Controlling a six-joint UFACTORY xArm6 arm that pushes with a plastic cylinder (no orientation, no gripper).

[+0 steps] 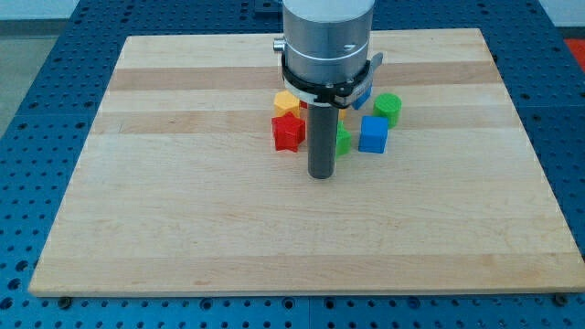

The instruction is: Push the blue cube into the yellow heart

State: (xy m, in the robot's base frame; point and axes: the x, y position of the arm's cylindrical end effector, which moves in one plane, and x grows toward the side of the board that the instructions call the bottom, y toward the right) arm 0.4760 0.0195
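Just the one camera here, so nothing overlaps with a second view. It sits off the board's [183, 238] near edge, raised, and looks down at a slant toward the far edge. All four corners of the wooden board fit in, with a strip of blue perforated bench [37, 137] showing past the left, right and near edges. It's pulled back enough that the near edge runs almost the full width of the view, while the far edge looks shorter, so the sides taper away. The arm's grey housing [327, 41] comes in from the view's top, cut off by it, above the board's far middle.
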